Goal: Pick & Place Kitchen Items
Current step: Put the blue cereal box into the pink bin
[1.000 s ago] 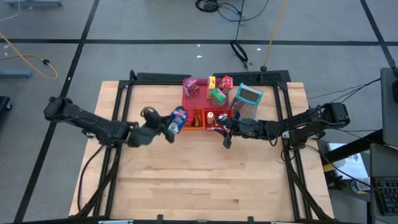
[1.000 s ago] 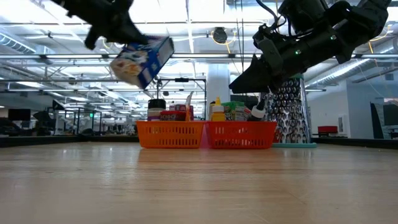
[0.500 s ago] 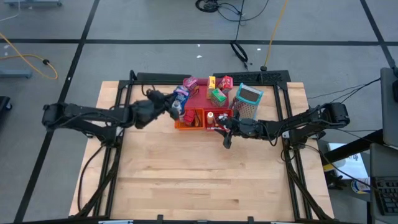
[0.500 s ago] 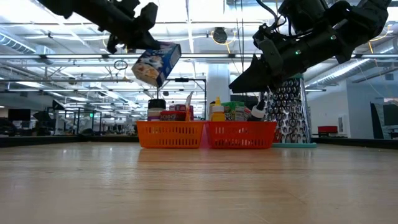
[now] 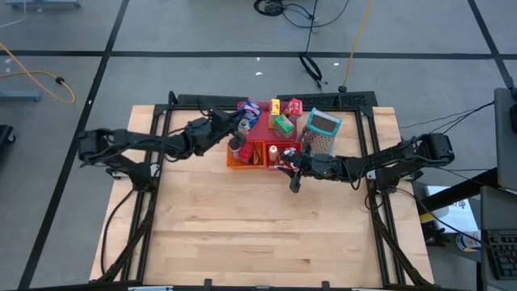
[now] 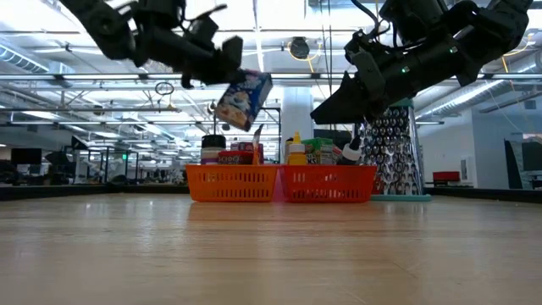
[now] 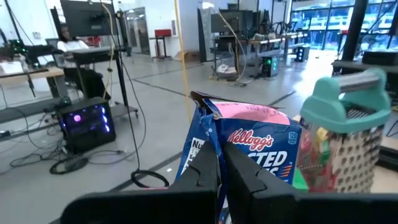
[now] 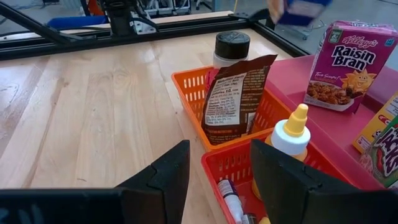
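Observation:
My left gripper (image 5: 232,124) is shut on a blue Kellogg's cereal box (image 5: 251,108), high over the far side of the orange bin (image 5: 245,156), by the pink tray's (image 5: 260,123) edge. In the low view the box (image 6: 244,99) hangs in the air above the bins. My right gripper (image 5: 294,171) is open and hovers near the red bin (image 5: 280,153); its wrist view shows a brown packet (image 8: 235,98), a black-capped can (image 8: 231,45) and a yellow bottle (image 8: 290,135) standing in the bins. A Raisin Bran box (image 8: 339,65) stands on the tray. My left gripper pinches the blue box between its two fingers (image 7: 200,178), at a long corner edge (image 7: 214,151) of the box. The box is lifted clear and tilted, jutting past and below the fingers (image 6: 222,69); its top flap (image 7: 208,104) stands open.
A teal-handled grater (image 5: 322,131) stands right of the tray. Several more small boxes (image 5: 283,123) sit on the tray. The near half of the wooden table (image 5: 258,234) is bare. A black frame (image 5: 355,100) borders the table's far edge.
My left gripper has carried the blue box toward the table's far edge and to the right, from beside the orange bin to above it at the tray's edge. The box has turned about and stayed clear of the table.

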Controlling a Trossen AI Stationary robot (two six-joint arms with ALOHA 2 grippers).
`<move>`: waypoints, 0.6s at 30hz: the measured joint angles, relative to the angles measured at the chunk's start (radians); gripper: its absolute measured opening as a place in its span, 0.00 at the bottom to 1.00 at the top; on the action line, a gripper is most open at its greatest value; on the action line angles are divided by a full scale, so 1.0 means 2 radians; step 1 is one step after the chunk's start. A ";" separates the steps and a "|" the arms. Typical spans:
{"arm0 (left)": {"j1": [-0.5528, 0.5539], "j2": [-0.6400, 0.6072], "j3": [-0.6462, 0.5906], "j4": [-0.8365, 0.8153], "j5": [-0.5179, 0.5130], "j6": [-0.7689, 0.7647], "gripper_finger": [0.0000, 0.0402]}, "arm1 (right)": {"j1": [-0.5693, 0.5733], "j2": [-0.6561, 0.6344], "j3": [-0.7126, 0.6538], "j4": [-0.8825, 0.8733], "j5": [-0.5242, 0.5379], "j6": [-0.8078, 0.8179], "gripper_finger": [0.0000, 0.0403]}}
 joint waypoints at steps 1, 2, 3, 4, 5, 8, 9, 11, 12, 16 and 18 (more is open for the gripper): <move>0.005 0.011 0.000 0.010 0.006 0.000 0.00 | 0.000 0.000 0.000 0.000 0.000 0.000 0.40; 0.010 0.022 0.000 0.020 0.010 -0.001 0.00 | 0.000 0.000 0.000 0.000 0.000 -0.001 0.40; 0.015 0.033 0.000 0.028 0.017 -0.004 0.00 | 0.000 0.000 0.000 0.000 0.000 -0.001 0.40; 0.019 0.042 0.000 0.034 0.021 -0.007 0.00 | 0.000 0.000 0.000 0.001 0.000 -0.001 0.40; 0.024 0.052 0.000 0.043 0.023 -0.009 0.00 | 0.000 0.000 0.000 0.002 0.000 -0.001 0.40; 0.036 0.081 0.000 0.069 0.033 -0.013 0.00 | 0.000 0.000 0.000 0.001 0.000 -0.001 0.40; 0.040 0.092 0.000 0.078 0.036 -0.012 0.00 | 0.000 0.000 0.000 0.001 0.000 -0.001 0.40; 0.046 0.107 0.000 0.094 0.047 -0.013 0.00 | 0.000 0.000 0.000 0.001 0.000 -0.001 0.40; 0.049 0.114 0.000 0.102 0.051 -0.015 0.00 | 0.000 0.000 0.000 0.001 0.000 -0.001 0.40; 0.054 0.141 0.000 0.133 0.060 -0.015 0.00 | 0.000 0.000 0.000 0.001 0.000 -0.001 0.40; 0.055 0.149 0.000 0.144 0.060 -0.014 0.00 | 0.000 0.000 0.000 0.001 0.000 -0.001 0.40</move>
